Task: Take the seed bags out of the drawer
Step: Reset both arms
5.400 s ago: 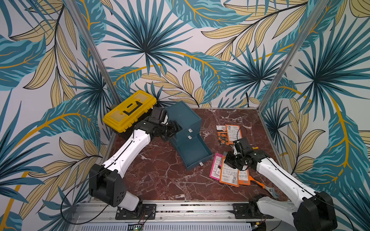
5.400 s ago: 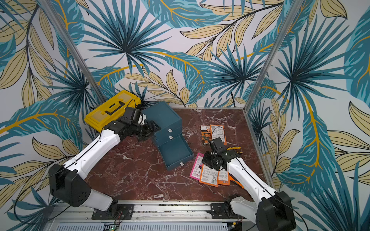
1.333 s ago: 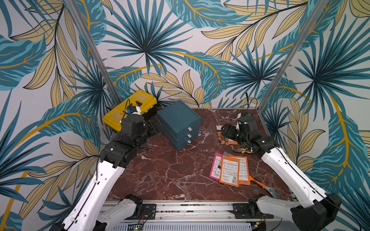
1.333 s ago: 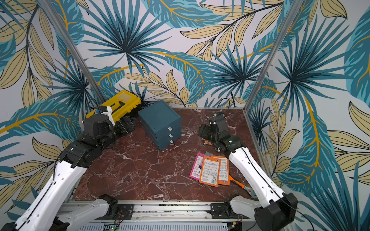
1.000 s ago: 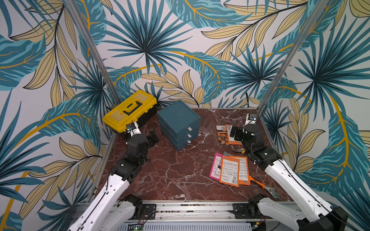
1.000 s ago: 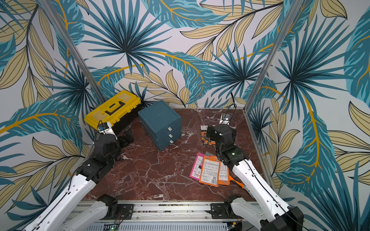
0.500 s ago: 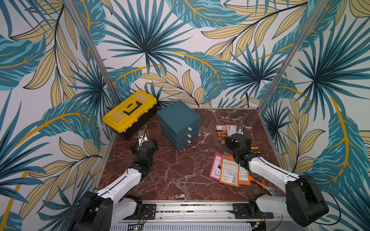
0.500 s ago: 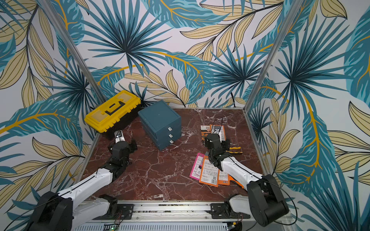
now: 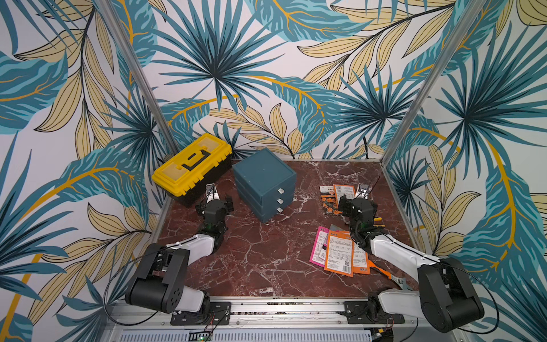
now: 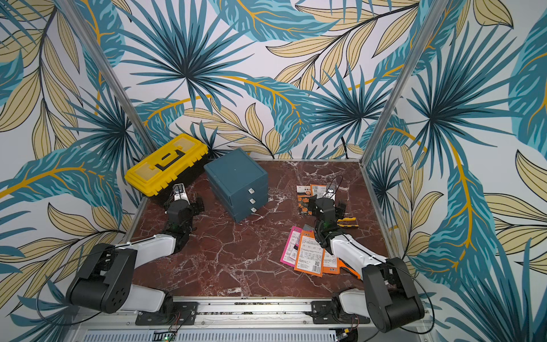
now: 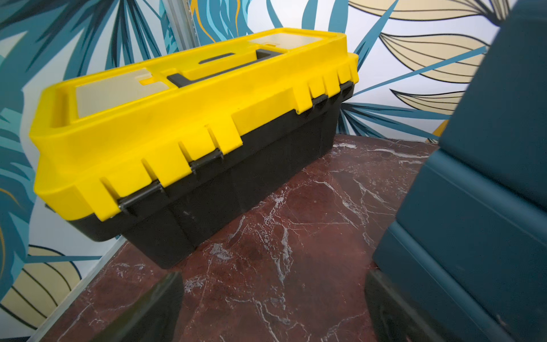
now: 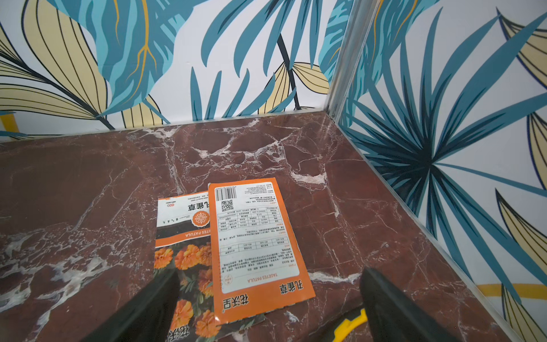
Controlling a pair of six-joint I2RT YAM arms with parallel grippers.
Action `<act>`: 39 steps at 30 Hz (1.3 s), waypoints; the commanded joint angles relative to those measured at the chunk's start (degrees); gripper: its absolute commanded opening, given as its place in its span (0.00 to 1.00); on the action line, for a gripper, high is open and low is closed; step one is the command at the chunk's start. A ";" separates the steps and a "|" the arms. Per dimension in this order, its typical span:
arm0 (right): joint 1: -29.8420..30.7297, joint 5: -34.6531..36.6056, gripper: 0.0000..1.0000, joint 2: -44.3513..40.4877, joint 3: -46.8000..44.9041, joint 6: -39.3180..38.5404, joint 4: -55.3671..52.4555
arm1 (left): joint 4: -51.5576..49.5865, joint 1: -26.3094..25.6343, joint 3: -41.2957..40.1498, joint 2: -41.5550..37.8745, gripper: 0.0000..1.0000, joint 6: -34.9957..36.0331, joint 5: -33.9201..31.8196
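The teal drawer unit (image 9: 265, 185) (image 10: 236, 186) stands at the back middle with its three drawers shut. In both top views the seed bags lie on the marble. Two orange ones (image 9: 337, 194) (image 10: 310, 192) are at the back right. A fanned pile of orange and magenta ones (image 9: 340, 254) (image 10: 309, 254) lies nearer the front. My right gripper (image 9: 356, 204) (image 12: 270, 274) hovers open and empty over the back pair (image 12: 254, 245). My left gripper (image 9: 215, 204) (image 11: 273, 278) is open and empty between the toolbox and the drawer unit (image 11: 488, 177).
A yellow and black toolbox (image 9: 192, 165) (image 11: 192, 118) sits shut at the back left. An orange-handled wrench (image 9: 381, 271) lies under the right forearm. Yellow-handled pliers (image 10: 347, 220) (image 12: 352, 324) lie beside the right gripper. Patterned walls close three sides.
The left gripper has come down and the right one has risen and moved toward the back, so the grippers now hang over the marble. The bags have not moved, but the drawer unit's bottom drawer, open before, is now shut.
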 commanded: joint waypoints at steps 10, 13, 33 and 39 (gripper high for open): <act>-0.40 -1.27 0.99 -1.85 -0.24 0.88 -0.88 | -24.21 1.00 2.61 -17.91 1.00 -6.82 0.37; -0.45 -1.80 1.00 -4.57 -2.43 0.68 -1.78 | -12.31 1.12 -4.42 -18.26 1.00 -2.90 -2.22; -8.55 -15.52 0.99 11.07 -9.86 -4.69 25.85 | 22.31 10.44 -9.52 6.98 1.00 2.37 13.25; -9.81 -18.10 1.00 12.00 -8.33 -4.73 24.11 | 21.54 10.61 -9.26 6.83 1.00 2.06 13.36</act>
